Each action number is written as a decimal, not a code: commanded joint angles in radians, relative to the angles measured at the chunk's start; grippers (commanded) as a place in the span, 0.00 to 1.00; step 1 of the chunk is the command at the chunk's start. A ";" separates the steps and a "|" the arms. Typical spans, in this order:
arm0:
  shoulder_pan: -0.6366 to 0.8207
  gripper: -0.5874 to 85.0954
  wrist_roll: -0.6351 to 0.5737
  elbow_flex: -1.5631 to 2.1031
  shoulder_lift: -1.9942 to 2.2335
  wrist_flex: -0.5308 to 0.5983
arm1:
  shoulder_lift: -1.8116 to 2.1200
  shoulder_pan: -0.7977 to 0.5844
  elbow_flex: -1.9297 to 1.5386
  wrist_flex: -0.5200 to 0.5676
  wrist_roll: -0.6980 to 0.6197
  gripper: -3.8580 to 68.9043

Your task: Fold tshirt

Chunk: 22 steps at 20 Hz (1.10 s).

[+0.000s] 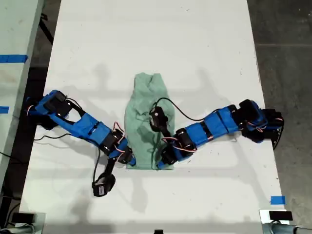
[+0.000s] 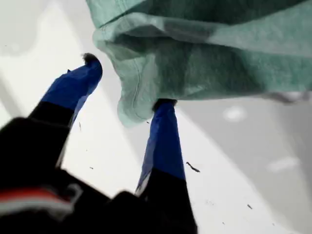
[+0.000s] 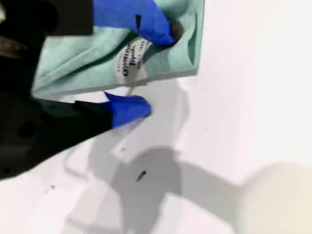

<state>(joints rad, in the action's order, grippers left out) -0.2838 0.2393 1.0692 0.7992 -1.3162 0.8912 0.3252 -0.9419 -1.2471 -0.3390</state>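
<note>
White surface (image 1: 195,48), long, runs near to far through mid of exterior view. Pale mint tshirt (image 1: 146,105) lies on it at centre, folded into a narrow strip w/ near end squared off, far end rounded. Two blue arms rest on the surface either side of the strip, reaching in twd its near end. Blue tape bit (image 1: 277,200) stuck at near right in exterior view.

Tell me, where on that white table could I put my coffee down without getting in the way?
The far stretch of the table, beyond the tshirt, is bare, as is the near strip by the blue tape. The middle is crowded: both blue arms reach in and meet at the tshirt's near edge.
</note>
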 commanded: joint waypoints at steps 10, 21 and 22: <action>-0.014 0.01 -0.017 -0.057 0.035 0.133 | -0.015 0.003 0.005 0.106 -0.025 0.07; -0.132 0.01 -0.044 -0.158 0.334 0.048 | 0.275 0.110 0.046 -0.081 -0.064 0.07; -0.127 0.01 -0.058 -0.155 0.356 0.041 | 0.282 0.094 0.046 -0.078 -0.086 0.07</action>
<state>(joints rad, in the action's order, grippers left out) -0.3850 0.1994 0.9649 1.0140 -1.2609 1.0661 0.4280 -0.9403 -1.3054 -0.3896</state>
